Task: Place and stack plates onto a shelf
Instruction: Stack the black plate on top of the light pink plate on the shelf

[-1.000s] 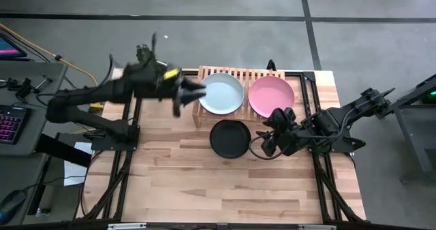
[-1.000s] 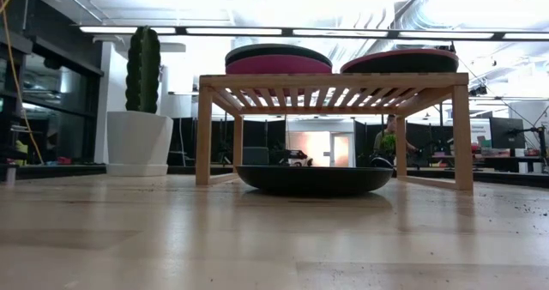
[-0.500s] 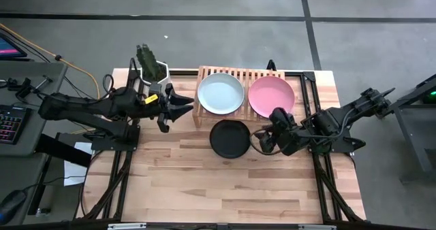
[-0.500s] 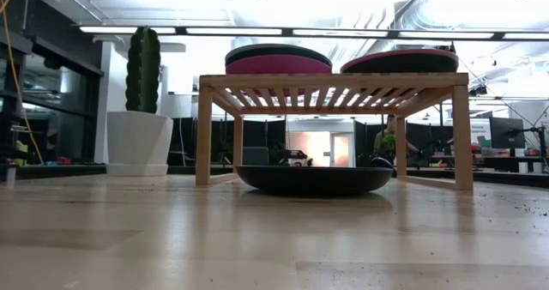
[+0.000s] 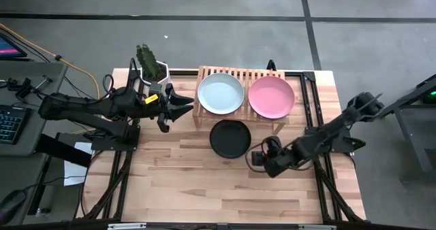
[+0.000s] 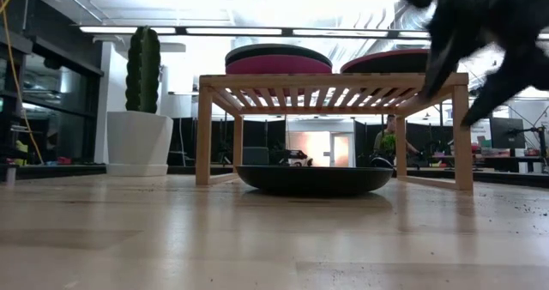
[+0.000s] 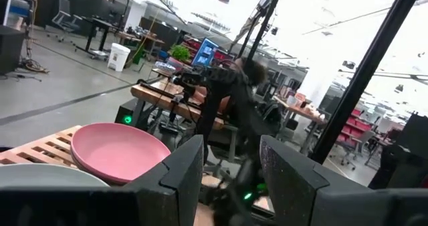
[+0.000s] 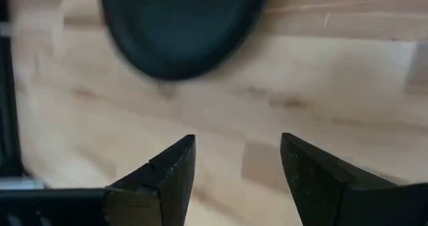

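The light-wood slatted shelf [image 5: 240,74] stands at the table's far edge. On it a pale mint plate [image 5: 220,93] tops the left stack and a light pink plate [image 5: 271,97] tops the right one. The low view shows a hot pink plate [image 6: 277,65] lower in the left stack. A black plate [image 5: 229,139] rests on its base on the table, just in front of the shelf. My left gripper [image 5: 181,105] is open and empty, left of the shelf. My right gripper [image 5: 261,160] is open and empty, near and right of the black plate [image 8: 179,25].
A white pot with a green cactus [image 5: 151,67] stands at the far left, behind my left arm. Bare wooden table [image 5: 204,189] stretches from the black plate to the near edge. In the low view my right arm [image 6: 480,28] shows blurred in front of the shelf's right end.
My left gripper has drawn back from the pale mint plate toward the table's left and then kept still. My right gripper has gone from beside the black plate toward the table's near edge and has come into the low view. The plates have not moved.
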Controlling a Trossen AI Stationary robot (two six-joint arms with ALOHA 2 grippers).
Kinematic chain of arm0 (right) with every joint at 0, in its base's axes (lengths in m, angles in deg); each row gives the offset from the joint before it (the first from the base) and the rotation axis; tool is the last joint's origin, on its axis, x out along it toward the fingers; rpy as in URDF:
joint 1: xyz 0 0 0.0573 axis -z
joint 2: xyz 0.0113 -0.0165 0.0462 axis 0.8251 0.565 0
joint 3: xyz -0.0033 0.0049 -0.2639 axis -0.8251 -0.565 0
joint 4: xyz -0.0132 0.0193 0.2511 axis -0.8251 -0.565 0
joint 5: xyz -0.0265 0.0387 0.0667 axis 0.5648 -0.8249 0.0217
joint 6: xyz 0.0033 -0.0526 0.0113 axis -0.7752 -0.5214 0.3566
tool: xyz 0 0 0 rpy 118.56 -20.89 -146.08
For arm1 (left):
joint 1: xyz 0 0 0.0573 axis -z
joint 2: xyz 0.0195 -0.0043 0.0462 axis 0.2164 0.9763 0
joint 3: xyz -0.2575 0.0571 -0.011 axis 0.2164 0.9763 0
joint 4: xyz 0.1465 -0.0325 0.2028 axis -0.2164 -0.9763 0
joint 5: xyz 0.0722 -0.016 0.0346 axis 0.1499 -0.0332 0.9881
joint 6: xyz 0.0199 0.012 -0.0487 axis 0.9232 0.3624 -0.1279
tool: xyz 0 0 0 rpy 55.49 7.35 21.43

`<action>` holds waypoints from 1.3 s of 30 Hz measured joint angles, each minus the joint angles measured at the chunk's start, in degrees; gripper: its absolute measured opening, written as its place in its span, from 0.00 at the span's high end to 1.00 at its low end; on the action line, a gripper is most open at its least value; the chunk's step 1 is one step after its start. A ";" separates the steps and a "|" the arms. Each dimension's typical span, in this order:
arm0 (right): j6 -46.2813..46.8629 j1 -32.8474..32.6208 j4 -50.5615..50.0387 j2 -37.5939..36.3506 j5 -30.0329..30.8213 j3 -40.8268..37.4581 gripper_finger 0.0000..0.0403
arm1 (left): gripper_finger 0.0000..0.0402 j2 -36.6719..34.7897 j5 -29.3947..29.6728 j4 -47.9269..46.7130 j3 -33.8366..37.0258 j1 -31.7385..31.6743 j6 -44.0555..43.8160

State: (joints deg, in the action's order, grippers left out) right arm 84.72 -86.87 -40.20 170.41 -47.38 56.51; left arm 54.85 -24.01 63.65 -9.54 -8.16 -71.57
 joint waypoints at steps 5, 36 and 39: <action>3.24 5.10 11.89 2.78 0.98 -7.49 0.50 | 0.66 0.00 0.00 0.01 0.00 -0.04 0.07; -13.11 15.46 16.70 11.31 -3.42 -7.00 0.98 | 0.66 0.00 0.00 0.27 0.02 -0.61 -0.18; -21.82 13.79 16.55 7.80 -9.26 -7.02 0.98 | 0.66 0.00 -0.21 0.29 0.02 -0.61 -2.35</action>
State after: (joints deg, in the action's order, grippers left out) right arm 62.89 -73.08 -23.65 178.21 -56.64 49.49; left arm 54.85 -24.22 63.94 -9.52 -8.77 -73.92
